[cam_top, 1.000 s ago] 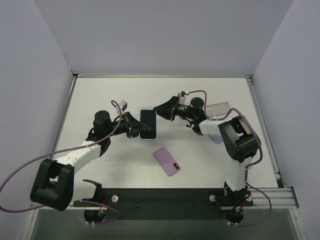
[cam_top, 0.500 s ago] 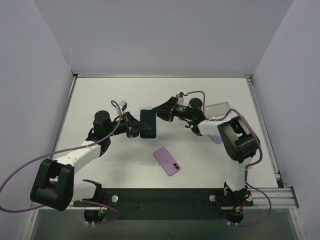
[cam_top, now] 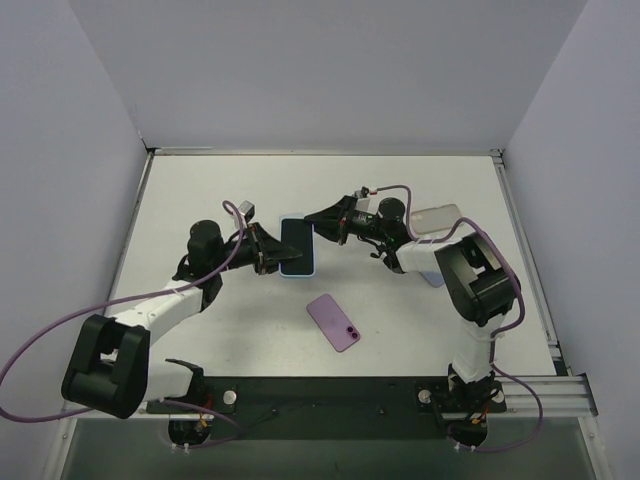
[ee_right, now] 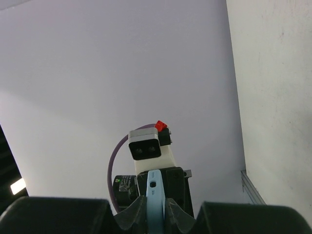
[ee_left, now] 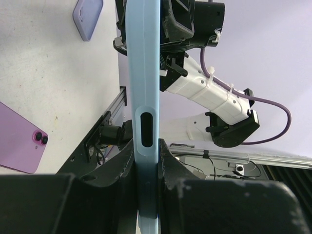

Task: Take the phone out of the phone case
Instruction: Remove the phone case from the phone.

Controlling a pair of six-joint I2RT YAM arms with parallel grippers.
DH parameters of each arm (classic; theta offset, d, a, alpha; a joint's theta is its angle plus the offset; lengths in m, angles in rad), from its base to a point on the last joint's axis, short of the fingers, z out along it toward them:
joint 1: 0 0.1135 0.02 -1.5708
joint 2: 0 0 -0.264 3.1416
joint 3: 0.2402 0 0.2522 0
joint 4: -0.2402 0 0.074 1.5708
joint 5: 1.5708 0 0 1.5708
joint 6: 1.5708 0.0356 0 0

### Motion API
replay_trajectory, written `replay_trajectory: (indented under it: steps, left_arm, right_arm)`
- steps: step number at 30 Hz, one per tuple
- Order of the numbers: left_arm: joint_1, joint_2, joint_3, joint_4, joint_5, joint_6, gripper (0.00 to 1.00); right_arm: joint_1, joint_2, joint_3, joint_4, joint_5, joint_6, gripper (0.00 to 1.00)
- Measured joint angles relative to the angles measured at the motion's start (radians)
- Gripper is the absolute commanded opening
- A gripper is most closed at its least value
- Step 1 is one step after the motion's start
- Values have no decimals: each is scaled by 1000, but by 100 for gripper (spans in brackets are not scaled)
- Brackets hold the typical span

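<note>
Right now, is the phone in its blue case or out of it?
In. From above, the dark phone sits framed by the rim of the blue case, which the left gripper and right gripper both clamp.

The left gripper [cam_top: 272,258] clamps the left edge of the blue case [cam_top: 300,274], with the dark phone [cam_top: 296,246] inside it. The right gripper [cam_top: 316,220] pinches the case's far right corner. A purple phone [cam_top: 333,322] lies on the table [cam_top: 200,190], nearer the bases than both grippers. A clear case [cam_top: 437,216] lies behind the right wrist.
</note>
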Motion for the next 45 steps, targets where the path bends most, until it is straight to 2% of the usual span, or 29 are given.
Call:
replay_trajectory:
  steps: [5,9,10,11,14,16,21,24,27,28,31,34,39,45]
  left_arm:
    - [0,16,32,21,-3,-9,0]
    - [0,18,66,89,3,-27,0]
    - [0,19,80,119,9,-35,0]
    - [0,21,90,145,15,-40,0]
    - [-6,30,111,221,36,-66,0]
    - [-10,41,120,252,46,-84,0]
    - [-13,54,138,243,61,-109,0]
    - [-13,55,142,229,61,-117,0]
    - [-10,56,145,214,56,-125,0]
    - [-9,56,145,213,57,-127,0]
    - [-8,56,155,221,58,-133,0]
    - [-6,53,161,237,49,-135,0]
    - [2,52,161,224,30,-135,0]
    - [0,52,159,212,30,-135,0]
  right_arm:
    - [2,-27,2,-9,52,60,0]
    - [0,-89,32,-35,85,39,0]
    - [-1,-114,43,-41,94,10,5]
    - [-2,-138,51,-51,100,-21,19]
    - [-7,-217,62,-126,108,-127,30]
    - [-7,-277,70,-210,107,-222,33]
    - [-6,-355,102,-434,86,-429,34]
    - [-5,-369,118,-509,63,-504,34]
    - [0,-370,120,-535,37,-536,29]
    - [1,-370,120,-537,34,-537,22]
    - [-2,-364,116,-504,29,-504,17]
    - [-7,-331,103,-380,20,-399,22]
    - [-10,-220,101,-158,7,-200,23]
    - [-10,-179,114,-91,3,-124,19]
